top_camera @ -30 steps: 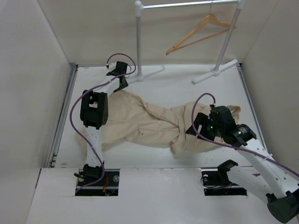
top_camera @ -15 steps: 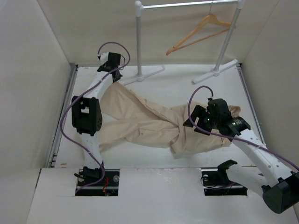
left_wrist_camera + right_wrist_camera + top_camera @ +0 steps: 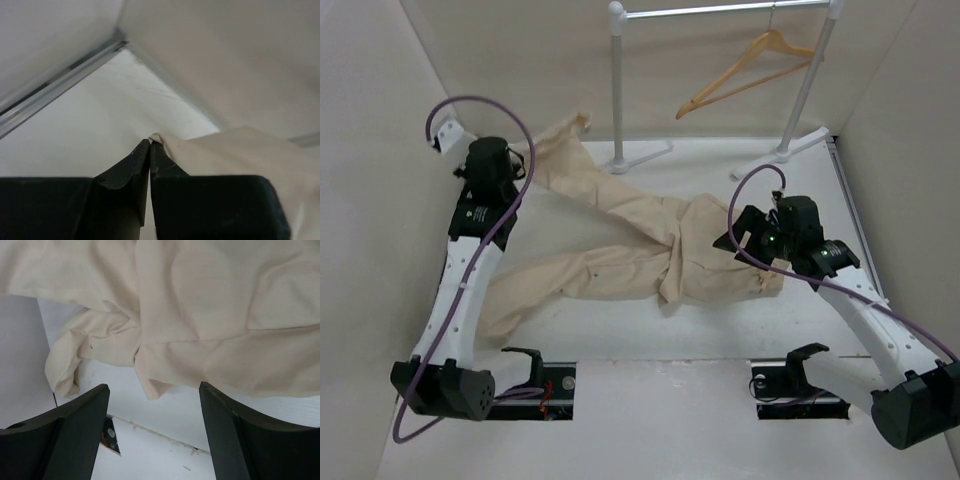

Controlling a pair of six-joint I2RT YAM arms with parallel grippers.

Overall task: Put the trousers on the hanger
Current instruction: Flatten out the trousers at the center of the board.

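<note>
The beige trousers (image 3: 620, 265) lie spread across the white table, the waist end to the right. One leg is lifted off the table and drawn toward the back left corner. My left gripper (image 3: 523, 168) is shut on that leg's edge; in the left wrist view a fold of the trousers (image 3: 240, 150) is pinched at the gripper (image 3: 151, 141) tips. My right gripper (image 3: 738, 238) hovers open over the waist end; the right wrist view shows the trousers (image 3: 200, 300) ahead of the gripper (image 3: 153, 385), nothing between its fingers. The wooden hanger (image 3: 750, 65) hangs tilted from the rack's rail.
The white garment rack (image 3: 617, 90) stands at the back, its two feet on the table. White walls enclose the left, back and right sides. The left wrist view looks into the back left corner with a metal strip (image 3: 60, 85) along the table edge.
My left gripper shut on a trouser leg, then rose and swung to the back left, lifting that leg and dragging the trousers leftward. The right gripper stayed open and barely moved.
</note>
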